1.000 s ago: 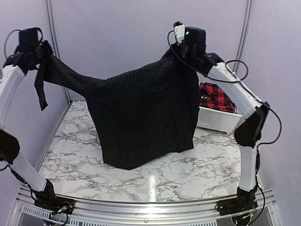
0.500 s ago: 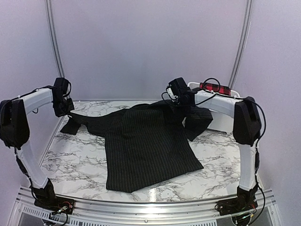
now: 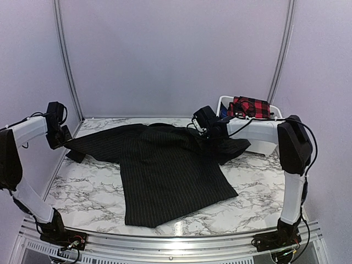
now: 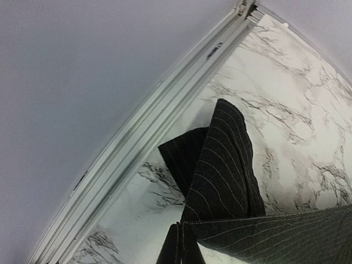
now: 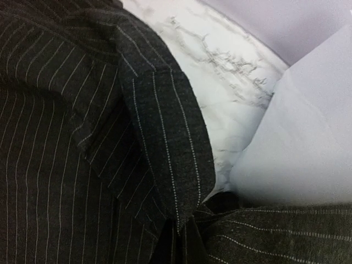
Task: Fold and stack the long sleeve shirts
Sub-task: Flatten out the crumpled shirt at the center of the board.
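Note:
A black pinstriped long sleeve shirt [image 3: 165, 170] lies spread across the marble table, its hem toward the near edge. One sleeve stretches left to my left gripper [image 3: 61, 136], which is shut on the sleeve [image 4: 220, 181] near the left wall. The cuff end [image 3: 77, 155] droops onto the table below it. My right gripper [image 3: 204, 127] is shut on the shirt's far right shoulder [image 5: 165, 143], low over the table. The other sleeve [image 3: 234, 147] lies bunched to the right. A red-and-black plaid shirt [image 3: 250, 107] sits in the bin at the back right.
A white bin [image 3: 258, 144] stands at the back right corner, just beside the right gripper. A metal frame rail [image 4: 154, 126] runs along the table's left edge next to the left gripper. Bare marble [image 3: 258, 187] shows on the near right.
Both arms have come down from high up. The shirt, hanging in the air a second ago, now lies spread on the table. The left gripper has moved outward, pulling the sleeve straight.

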Robot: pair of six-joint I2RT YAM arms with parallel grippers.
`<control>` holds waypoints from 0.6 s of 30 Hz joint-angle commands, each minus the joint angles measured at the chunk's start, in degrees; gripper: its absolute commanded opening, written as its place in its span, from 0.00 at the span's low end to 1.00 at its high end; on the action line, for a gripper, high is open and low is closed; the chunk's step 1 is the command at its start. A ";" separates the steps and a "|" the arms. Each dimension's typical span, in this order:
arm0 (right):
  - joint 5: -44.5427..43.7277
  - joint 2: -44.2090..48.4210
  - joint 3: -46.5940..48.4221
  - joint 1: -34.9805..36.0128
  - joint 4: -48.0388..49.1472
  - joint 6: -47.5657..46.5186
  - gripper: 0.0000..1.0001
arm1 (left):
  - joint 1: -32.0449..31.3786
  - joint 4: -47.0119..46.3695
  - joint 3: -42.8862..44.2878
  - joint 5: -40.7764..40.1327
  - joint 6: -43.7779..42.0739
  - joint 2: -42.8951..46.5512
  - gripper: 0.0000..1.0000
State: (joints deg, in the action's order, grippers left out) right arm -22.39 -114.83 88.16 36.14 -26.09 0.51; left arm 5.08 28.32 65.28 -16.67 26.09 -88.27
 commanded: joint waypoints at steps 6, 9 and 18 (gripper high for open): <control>-1.04 0.08 -7.11 -1.45 0.32 6.39 0.00 | 1.85 -2.08 -2.72 -0.26 0.64 3.31 0.07; -0.33 0.93 -5.98 -1.09 -0.27 5.39 0.09 | 1.52 -2.39 -1.80 2.89 0.18 3.32 0.27; -0.51 0.78 6.60 2.94 -2.28 3.17 0.48 | -11.04 -3.47 4.61 4.14 -2.45 2.89 0.59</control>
State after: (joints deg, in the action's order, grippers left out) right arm -22.81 -114.87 87.48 37.85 -28.56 4.27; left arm 0.03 26.68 65.93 -14.31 24.99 -86.11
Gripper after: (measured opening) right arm 0.460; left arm 0.588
